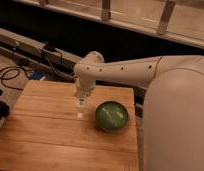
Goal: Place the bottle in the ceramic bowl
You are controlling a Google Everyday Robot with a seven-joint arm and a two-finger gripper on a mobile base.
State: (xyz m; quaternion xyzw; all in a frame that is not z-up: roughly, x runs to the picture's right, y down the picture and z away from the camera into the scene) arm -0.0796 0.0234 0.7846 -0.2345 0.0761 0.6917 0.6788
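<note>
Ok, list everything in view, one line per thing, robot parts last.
ceramic bowl: one, glossy green, on the wooden table's right side, nothing visible inside.
bottle: one, small and white, hanging upright from the gripper just left of the bowl, not in it.
wooden table: one, light brown planks, fills the lower left.
cables: a few, black, on the floor beyond the table's far left edge.
rail: one, dark, running along behind the table.
gripper: one, white, pointing down over the table left of the bowl, shut on the bottle.
arm: one, white, reaching in from the right.
</note>
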